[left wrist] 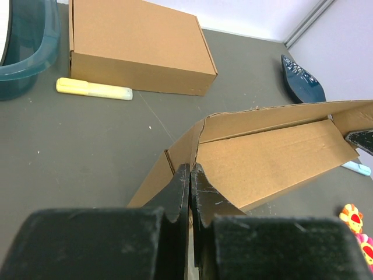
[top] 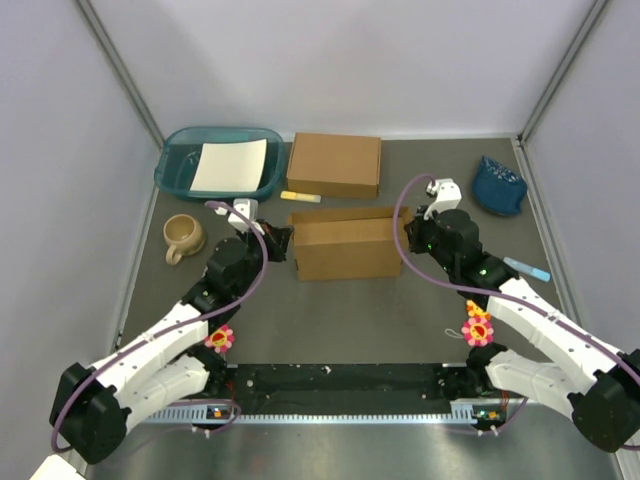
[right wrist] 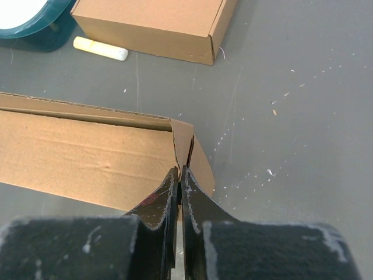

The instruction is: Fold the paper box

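Left claw (left wrist: 189,175) clamped on left end flap of paper box (top: 345,245). Right claw (right wrist: 179,176) clamped on right end flap. Box mid-tabletop (top: 350,320).

From above the arms (top: 232,268) hide the paper box's (top: 345,250) ends; the left wrist view crops the teal tray (left wrist: 29,64).

Teal tray (top: 175,166), mug (top: 183,237), closed box (top: 334,164)

Three views, one scene
Overhead looks down the table (top: 400,320) from its near edge; wrist cameras closely face opposite ends of the shared paper box (top: 345,250)
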`<state>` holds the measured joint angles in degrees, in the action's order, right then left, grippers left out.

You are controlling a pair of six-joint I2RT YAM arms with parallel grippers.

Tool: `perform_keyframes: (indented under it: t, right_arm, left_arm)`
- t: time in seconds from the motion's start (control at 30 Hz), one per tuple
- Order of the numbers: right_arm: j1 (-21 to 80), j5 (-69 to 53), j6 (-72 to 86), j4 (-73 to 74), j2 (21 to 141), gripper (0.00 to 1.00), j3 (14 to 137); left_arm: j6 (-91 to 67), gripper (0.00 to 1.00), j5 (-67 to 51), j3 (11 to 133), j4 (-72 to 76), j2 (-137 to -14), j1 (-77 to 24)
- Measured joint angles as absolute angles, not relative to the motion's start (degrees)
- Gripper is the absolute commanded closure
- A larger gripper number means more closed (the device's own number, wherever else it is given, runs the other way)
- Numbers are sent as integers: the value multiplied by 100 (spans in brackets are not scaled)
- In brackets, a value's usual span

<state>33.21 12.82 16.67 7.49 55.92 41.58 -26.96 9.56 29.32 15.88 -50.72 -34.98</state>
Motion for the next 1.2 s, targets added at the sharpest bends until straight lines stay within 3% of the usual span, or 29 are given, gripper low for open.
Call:
perform_keyframes:
  t: [0.9, 1.0, 1.03, 1.2]
  right_arm:
    - [3428, 1433, 1660, 624, 5568, 100, 4042]
    - [3437, 1433, 1667, 626, 5527, 89, 4012]
    - [3441, 1428, 1675, 648, 5507, 81, 4012]
    - [3489, 1315, 1721, 705, 5435, 64, 4021]
  left_arm:
    - [-2685, 100, 2493, 2506, 2670, -5422, -4289]
    - [-2683, 100, 2556, 2399, 2827, -5406, -4331]
    - [-2685, 100, 2587, 2373, 2858, -5398, -4348]
    - [-2661, 100, 2742, 2327, 2884, -5374, -4434]
